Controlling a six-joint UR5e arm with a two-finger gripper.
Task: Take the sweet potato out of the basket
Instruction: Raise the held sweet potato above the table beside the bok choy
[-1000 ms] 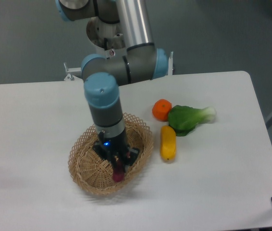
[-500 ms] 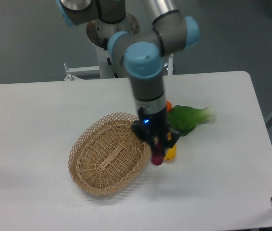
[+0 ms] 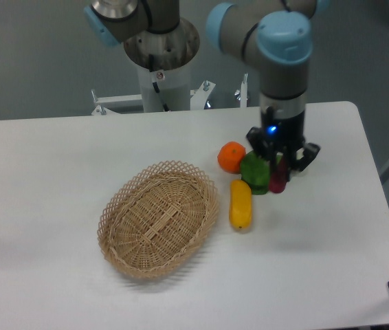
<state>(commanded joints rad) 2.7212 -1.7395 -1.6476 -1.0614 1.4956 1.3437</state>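
My gripper [image 3: 279, 172] hangs over the right part of the table, shut on the sweet potato [image 3: 278, 180], a slim magenta tuber that points down from between the fingers. It hovers just in front of the green leafy vegetable [image 3: 254, 169]. The wicker basket [image 3: 159, 218] lies to the left with nothing in it, well apart from the gripper.
An orange fruit [image 3: 231, 156] sits left of the green vegetable. A yellow oblong vegetable [image 3: 240, 203] lies between the basket and the gripper. The arm's base column [image 3: 161, 65] stands at the back edge of the white table [image 3: 57, 165].
The gripper lifted the sweet potato out of the basket and carried it to the right, past the yellow vegetable, to a spot above the green vegetable.
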